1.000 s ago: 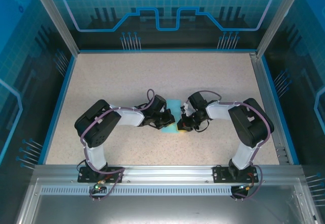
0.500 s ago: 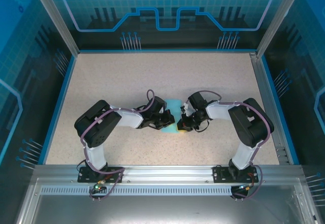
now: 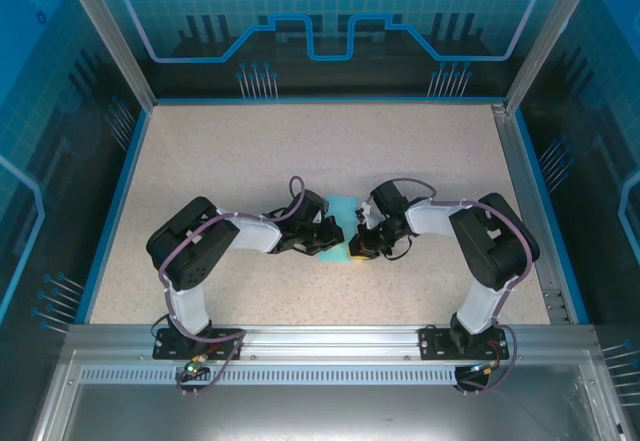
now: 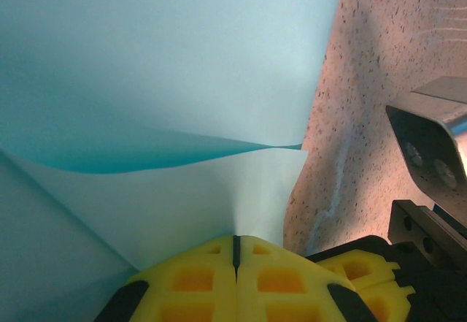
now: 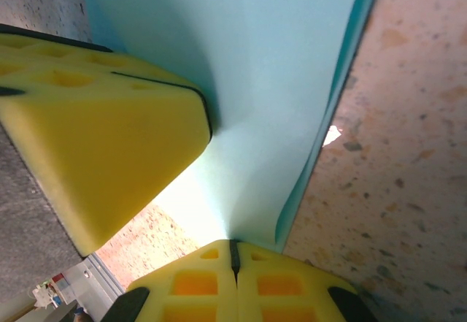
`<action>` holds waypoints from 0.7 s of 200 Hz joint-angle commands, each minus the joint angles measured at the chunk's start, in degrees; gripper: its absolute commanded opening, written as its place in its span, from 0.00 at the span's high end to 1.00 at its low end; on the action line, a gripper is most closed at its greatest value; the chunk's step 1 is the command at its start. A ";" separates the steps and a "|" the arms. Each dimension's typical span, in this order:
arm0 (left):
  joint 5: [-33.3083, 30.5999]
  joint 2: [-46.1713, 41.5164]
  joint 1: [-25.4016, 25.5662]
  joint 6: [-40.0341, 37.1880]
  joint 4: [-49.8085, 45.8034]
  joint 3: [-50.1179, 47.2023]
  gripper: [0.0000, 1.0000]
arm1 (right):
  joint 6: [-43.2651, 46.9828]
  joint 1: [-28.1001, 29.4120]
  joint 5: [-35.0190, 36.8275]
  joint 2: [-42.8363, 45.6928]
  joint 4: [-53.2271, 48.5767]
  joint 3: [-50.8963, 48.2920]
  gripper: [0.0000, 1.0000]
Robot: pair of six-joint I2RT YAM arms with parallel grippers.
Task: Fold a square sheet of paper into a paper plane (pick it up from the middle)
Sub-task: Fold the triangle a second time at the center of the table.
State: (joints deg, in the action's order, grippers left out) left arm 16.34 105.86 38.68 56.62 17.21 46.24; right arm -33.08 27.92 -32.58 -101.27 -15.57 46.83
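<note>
While paper (image 4: 168, 59) lies doubled over | left claw (image 4: 235, 244) pinches it | right claw (image 5: 233, 247) pinches it

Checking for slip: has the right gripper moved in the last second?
No. In the top view the right gripper sits at the same spot relative to the near rail, shut on the sheet of paper.

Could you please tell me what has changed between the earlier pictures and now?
Nothing visibly changed over the last second. The left pincer and the right pincer stay shut on the sheet of paper, and both arms keep the same pose over the table.
</note>
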 commanded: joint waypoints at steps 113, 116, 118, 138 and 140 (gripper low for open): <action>-5.82 0.53 -5.62 -3.98 -1.64 -1.79 1.00 | -0.67 -0.94 8.23 -4.07 -4.56 -3.64 1.00; -5.87 0.41 -5.69 -4.16 -1.93 -1.71 1.00 | -0.63 -0.95 8.28 -4.04 -4.60 -3.67 1.00; -5.97 0.40 -5.71 -4.22 -2.03 -1.69 1.00 | -0.66 -0.94 8.24 -4.05 -4.56 -3.61 1.00; -6.26 0.22 -6.27 -4.38 -1.44 -2.20 1.00 | -0.58 -0.94 8.07 -4.13 -4.52 -3.67 1.00; -6.17 0.26 -6.32 -4.41 -1.36 -2.20 1.00 | -0.58 -0.94 8.08 -4.18 -4.55 -3.54 1.00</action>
State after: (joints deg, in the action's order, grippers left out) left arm 16.53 105.86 35.44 54.92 20.25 44.73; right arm -33.08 27.53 -33.52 -101.60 -14.92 46.54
